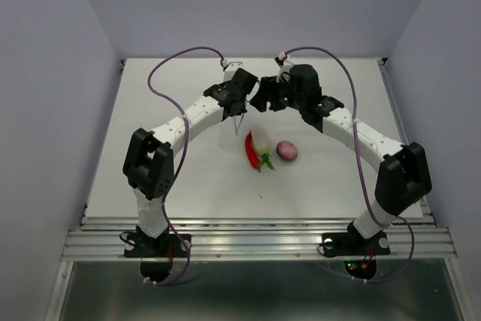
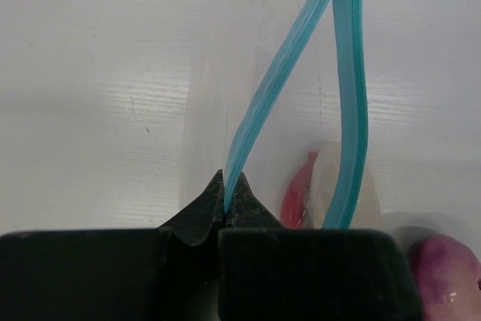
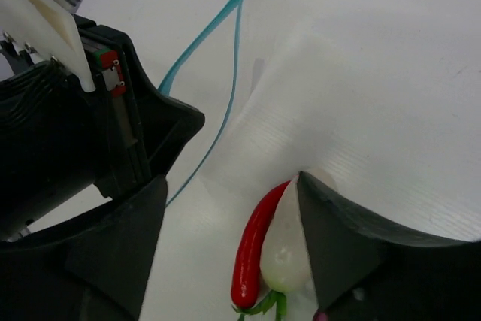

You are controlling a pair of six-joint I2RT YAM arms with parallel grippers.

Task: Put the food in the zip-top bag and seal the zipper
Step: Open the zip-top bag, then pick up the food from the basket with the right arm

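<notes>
A white table point(image 1: 150, 178) is enclosed by plain grey walls point(image 1: 45, 73). The left gripper point(image 2: 225, 204) is clamped on one lip of the blue zipper point(image 2: 282, 65), and the mouth of the clear zip-top bag point(image 2: 210, 95) is parted. The right gripper point(image 3: 229, 186) is spread wide, holding nothing. Beneath it the chili point(image 3: 252, 249) and the white vegetable point(image 3: 284, 249) lie touching on the table, with the purple ball point(image 1: 287, 150) just beside them.
</notes>
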